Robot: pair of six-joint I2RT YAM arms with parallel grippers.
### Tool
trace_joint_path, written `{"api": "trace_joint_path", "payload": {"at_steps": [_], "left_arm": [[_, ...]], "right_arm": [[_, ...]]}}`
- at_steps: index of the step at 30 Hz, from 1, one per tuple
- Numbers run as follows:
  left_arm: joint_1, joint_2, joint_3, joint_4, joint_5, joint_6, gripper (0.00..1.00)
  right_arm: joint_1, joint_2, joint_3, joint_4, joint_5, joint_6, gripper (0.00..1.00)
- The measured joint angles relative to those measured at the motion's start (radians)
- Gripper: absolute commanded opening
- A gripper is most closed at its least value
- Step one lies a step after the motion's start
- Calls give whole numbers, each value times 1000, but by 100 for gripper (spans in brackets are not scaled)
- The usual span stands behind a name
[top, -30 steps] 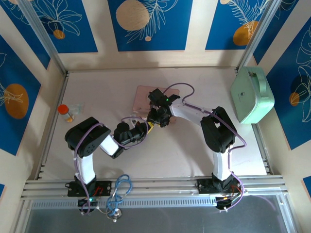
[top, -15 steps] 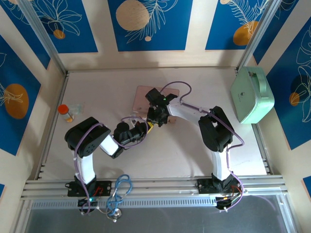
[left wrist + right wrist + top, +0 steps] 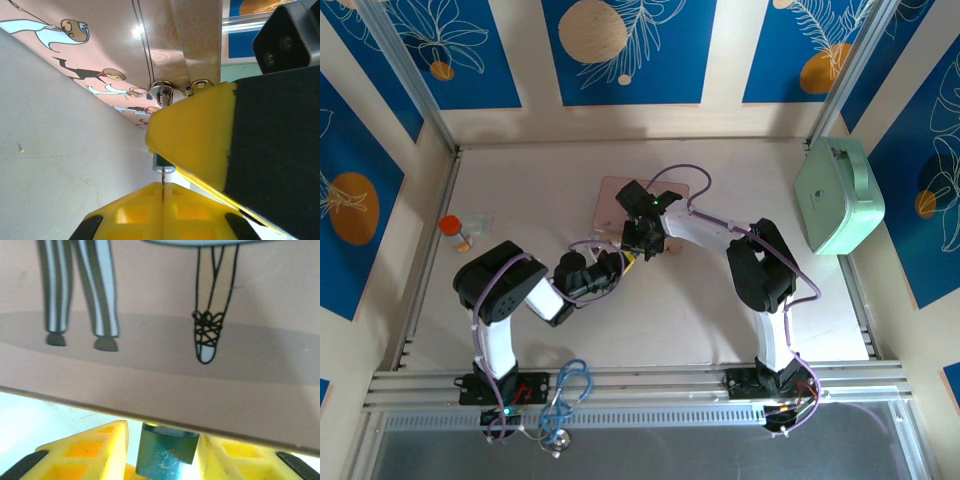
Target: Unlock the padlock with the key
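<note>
Right now, nearest you, the left jaws (image 3: 162, 194) are pressed together on a thin metal sliver that I take to be the key (image 3: 162, 178). Its blade stands straight out of the seam between them, pointing away toward the far side of the desk (image 3: 60, 165).

Just beyond its tip is the padlock (image 3: 161, 163), a small blue-green body with a silvery end face turned toward the key. The key's long axis and the lock's body look roughly in line, and the tip is at that face. You cannot tell from here whether it has entered the keyhole.

The right jaws (image 3: 163, 436) come in from the far right and straddle the lock body, one yellow finger on either side. Whether they are pinching it or only bracketing it, I cannot tell.

Farther on, the lock hangs from the shiny hasp (image 3: 165, 93) on the near edge of the pink tin (image 3: 100, 45), which lies flat on the desk.

In my judgement the coming move turns on that alignment: you would push along the blade's axis, not across it, while the right arm steadies the lock.
</note>
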Motion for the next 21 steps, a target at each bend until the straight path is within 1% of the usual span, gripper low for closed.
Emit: {"api": "trace_joint_path", "payload": {"at_steps": [3,4,5,8,10,17,21], "left_arm": [[0,0,0,0,0,0,0],[0,0,0,0,0,0,0],[0,0,0,0,0,0,0],[0,0,0,0,0,0,0],[0,0,0,1,0,0,0],[0,1,0,0,3,0,0],[1,1,0,0,3,0,0]], "right_arm": [[2,0,11,-11,7,-5,31],[3,2,12,-13,9,-6,30],[3,4,12,-14,9,-6,31],[3,9,15,-18,9,-9,41],[5,15,15,-23,9,-4,41],[5,22,16,-22,9,6,25],[5,22,20,-24,9,7,10]]}}
